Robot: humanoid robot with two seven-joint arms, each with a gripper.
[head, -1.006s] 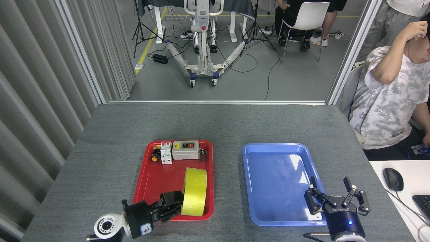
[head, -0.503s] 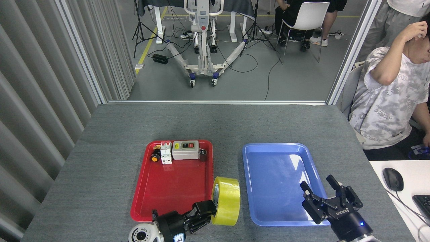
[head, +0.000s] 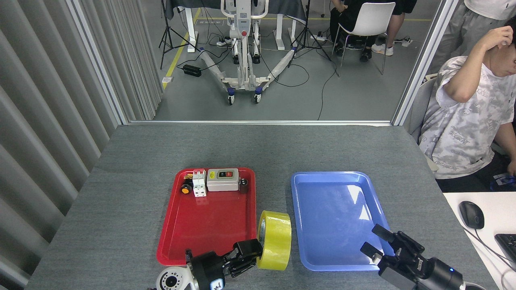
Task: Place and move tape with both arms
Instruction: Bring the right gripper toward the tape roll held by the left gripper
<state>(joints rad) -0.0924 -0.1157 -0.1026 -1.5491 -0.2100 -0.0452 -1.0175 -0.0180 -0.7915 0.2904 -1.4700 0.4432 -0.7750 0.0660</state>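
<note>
The tape [head: 277, 241], a wide yellow roll with a white core, is held in the air above the gap between the red tray [head: 189, 233] and the blue tray [head: 334, 209]. My left gripper [head: 253, 254] comes in from the bottom edge and is shut on the roll's near left rim. My right gripper [head: 369, 238] is open with nothing between its fingers. It hangs over the blue tray's near right corner, fingers pointing left toward the tape.
Small electrical parts [head: 213, 181] line the far end of the red tray. A seated person [head: 463, 121] is close by the table's right side, beside a white desk with a mouse [head: 471, 214]. The table's front edge is just below both grippers.
My left gripper carried the tape right, out of the red tray to above the gap between the trays. My right gripper rose a little and turned its open fingers to the left.
</note>
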